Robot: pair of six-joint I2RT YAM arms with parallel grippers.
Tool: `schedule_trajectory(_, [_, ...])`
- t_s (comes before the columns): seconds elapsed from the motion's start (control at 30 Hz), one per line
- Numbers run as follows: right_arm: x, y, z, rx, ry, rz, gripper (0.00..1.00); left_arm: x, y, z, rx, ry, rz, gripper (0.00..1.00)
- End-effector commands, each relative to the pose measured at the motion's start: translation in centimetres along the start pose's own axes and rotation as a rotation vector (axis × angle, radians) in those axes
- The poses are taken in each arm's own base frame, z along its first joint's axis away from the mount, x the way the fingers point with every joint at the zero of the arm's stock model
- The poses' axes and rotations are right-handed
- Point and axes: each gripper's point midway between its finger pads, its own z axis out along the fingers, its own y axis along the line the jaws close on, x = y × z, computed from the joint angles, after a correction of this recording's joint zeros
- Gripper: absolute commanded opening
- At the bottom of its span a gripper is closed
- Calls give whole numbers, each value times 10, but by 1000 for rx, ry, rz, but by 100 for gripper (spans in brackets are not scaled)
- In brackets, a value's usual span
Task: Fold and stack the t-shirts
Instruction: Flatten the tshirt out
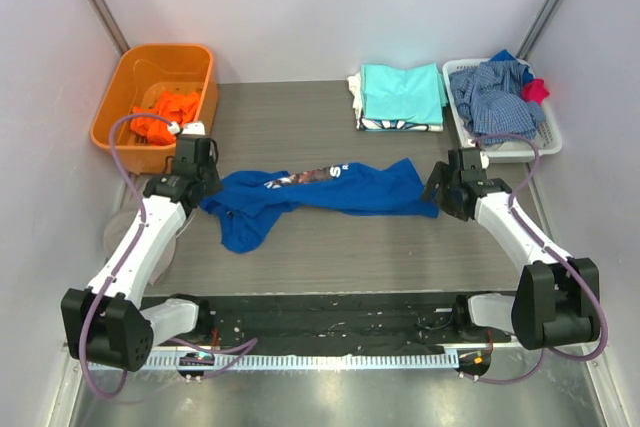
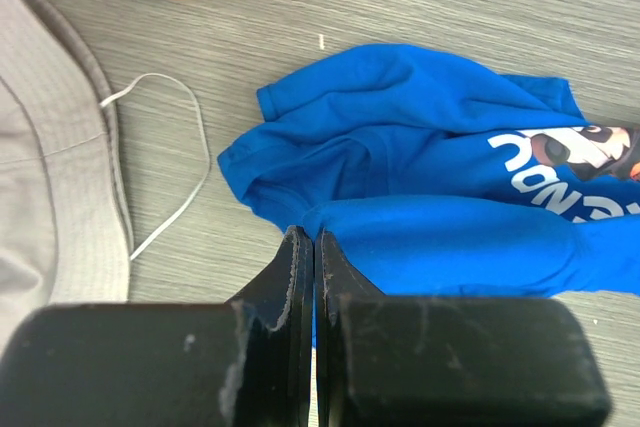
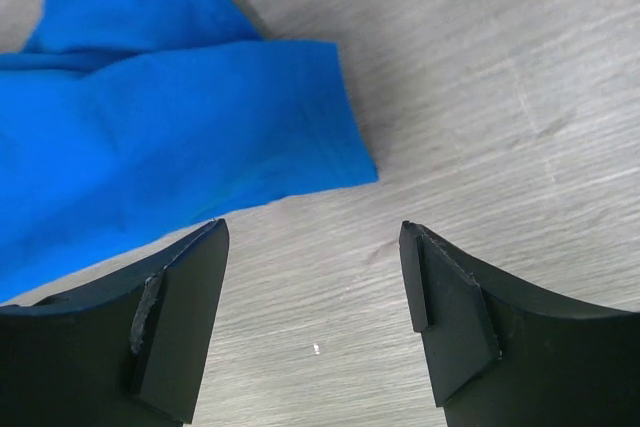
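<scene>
Left gripper (image 2: 306, 239) pinched the edge of the royal blue t-shirt (image 2: 440, 237), jaws closed; right gripper (image 3: 314, 247) hung open just beside the shirt's other end, above the surface (image 3: 500, 97).

Robot lab — white-walled enclosure (image 1: 330, 7)

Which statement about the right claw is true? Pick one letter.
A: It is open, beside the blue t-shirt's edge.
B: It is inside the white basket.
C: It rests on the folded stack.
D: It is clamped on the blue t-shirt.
A: the right claw stands open over the bare table, with nothing between its jaws and the blue t-shirt ending just ahead of it.
</scene>
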Motion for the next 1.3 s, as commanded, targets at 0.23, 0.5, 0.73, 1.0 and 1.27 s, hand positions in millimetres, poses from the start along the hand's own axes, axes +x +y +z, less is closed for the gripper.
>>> schedule_trajectory(0.23, [22, -12, 21, 15, 20, 35, 77, -16, 4, -11, 30, -42, -3, 0])
schedule_trajectory(0.5, [21, -13, 34, 29, 17, 29, 76, -17, 4, -13, 41, -45, -4, 0])
schedule_trajectory(0.73, [15, -15, 45, 48, 11, 23, 76, -15, 2, -13, 52, -40, -6, 0])
schedule_trajectory(1.0, [4, -12, 54, 52, -6, 14, 76, -13, 1, -12, 57, -33, -7, 0])
schedule_trajectory(1.27, [-2, -8, 62, 45, 1, 7, 73, -12, 0, -11, 61, -34, -7, 0])
